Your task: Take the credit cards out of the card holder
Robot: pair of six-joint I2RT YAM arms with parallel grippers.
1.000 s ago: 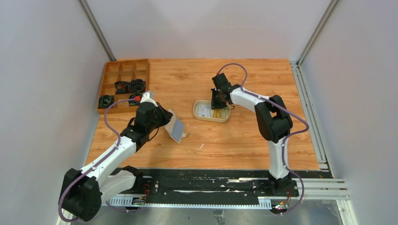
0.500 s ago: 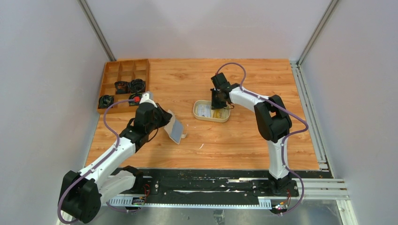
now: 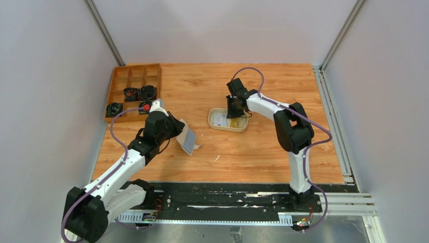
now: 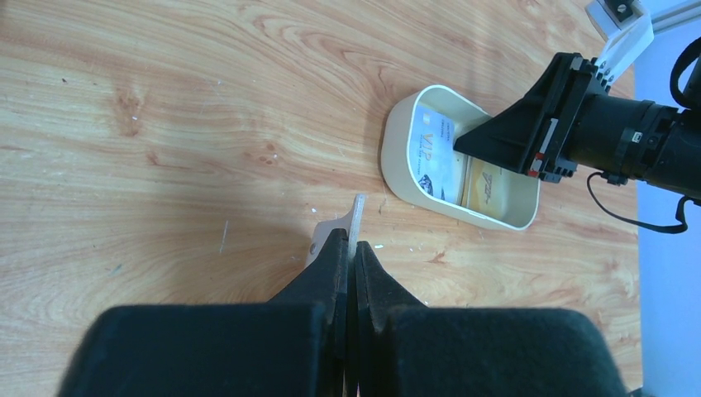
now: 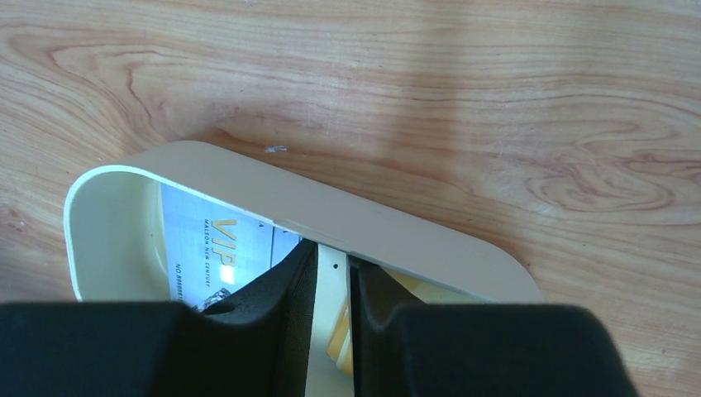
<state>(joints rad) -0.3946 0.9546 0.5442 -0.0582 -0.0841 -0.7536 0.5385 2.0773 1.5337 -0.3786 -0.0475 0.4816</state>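
Almost unmoved since a second ago, the left gripper (image 4: 352, 256) stays clenched on the cream card holder (image 3: 189, 139), which is tilted on edge over the wooden table (image 3: 263, 147), left of the oval cream tray (image 4: 395, 153). Over that tray, the right gripper (image 5: 332, 281) has parted its fingers a little and grasps nothing. Inside the tray lie a whitish VIP card (image 5: 207, 240) and a yellow-orange card (image 4: 488, 186).
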